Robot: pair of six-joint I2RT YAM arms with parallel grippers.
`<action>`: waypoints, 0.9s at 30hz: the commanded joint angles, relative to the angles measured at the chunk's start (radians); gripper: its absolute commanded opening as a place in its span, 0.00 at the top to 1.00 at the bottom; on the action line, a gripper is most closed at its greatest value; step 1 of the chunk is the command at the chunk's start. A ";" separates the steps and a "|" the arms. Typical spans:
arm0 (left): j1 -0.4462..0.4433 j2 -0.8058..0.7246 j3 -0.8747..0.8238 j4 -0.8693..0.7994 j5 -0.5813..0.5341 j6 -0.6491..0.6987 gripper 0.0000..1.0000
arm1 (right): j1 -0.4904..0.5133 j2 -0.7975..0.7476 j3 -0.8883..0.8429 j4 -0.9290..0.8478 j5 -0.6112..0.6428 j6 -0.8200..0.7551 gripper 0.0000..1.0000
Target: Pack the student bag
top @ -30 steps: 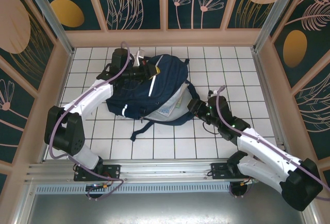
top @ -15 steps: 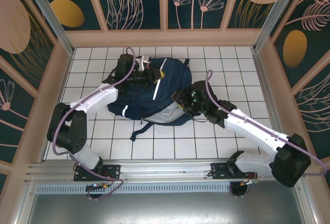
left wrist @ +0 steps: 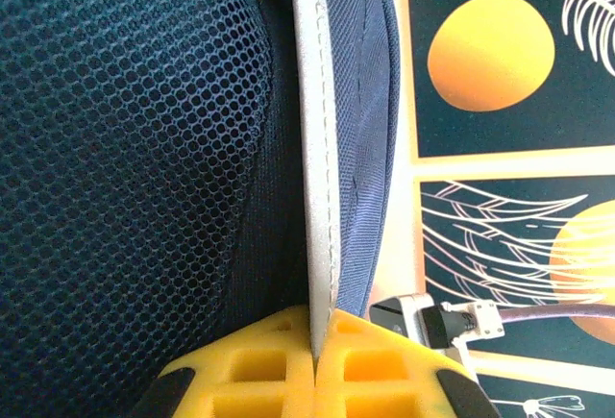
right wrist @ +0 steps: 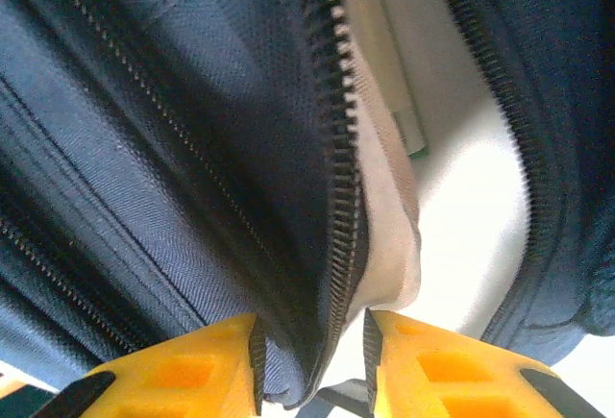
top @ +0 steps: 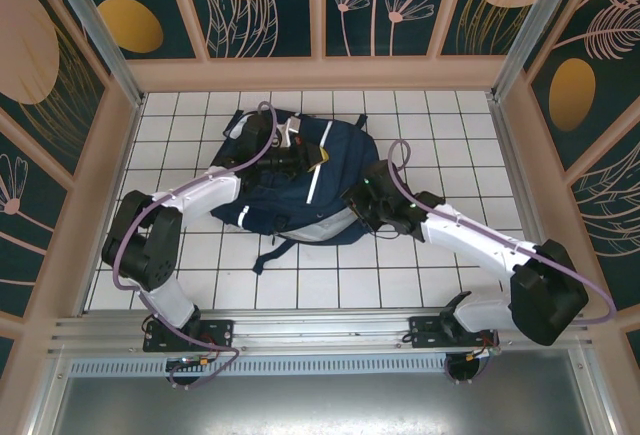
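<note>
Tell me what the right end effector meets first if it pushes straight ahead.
Probably the zipper edge of the student bag, lying between the fingers of the right end effector; depth is unclear.

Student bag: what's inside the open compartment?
The student bag shows pale lining and a white, green-tipped item through its open zip; anything deeper is covered by navy fabric.

The student bag's (right wrist: 163, 91) zipper edge (right wrist: 338, 149) runs from 12 to 6 o'clock, ending between the right gripper's (right wrist: 312, 341) yellow fingers (right wrist: 183, 370).

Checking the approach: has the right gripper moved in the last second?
Yes: the right gripper moved left, away from the right wall, onto the bag edge.
</note>
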 commanded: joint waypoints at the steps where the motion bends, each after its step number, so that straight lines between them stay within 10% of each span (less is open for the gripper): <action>1: 0.007 0.001 -0.002 0.082 -0.018 -0.018 1.00 | -0.034 0.005 -0.059 -0.017 0.056 0.040 0.70; 16: 0.035 -0.027 -0.003 0.047 -0.023 0.001 1.00 | -0.072 -0.007 -0.078 0.031 0.065 -0.036 1.00; 23: 0.036 -0.002 -0.014 0.067 -0.011 -0.008 1.00 | -0.044 -0.050 -0.091 0.260 -0.103 -0.161 1.00; 27: 0.052 0.035 0.014 0.081 -0.003 -0.049 1.00 | 0.019 -0.266 -0.244 0.556 0.028 -0.282 1.00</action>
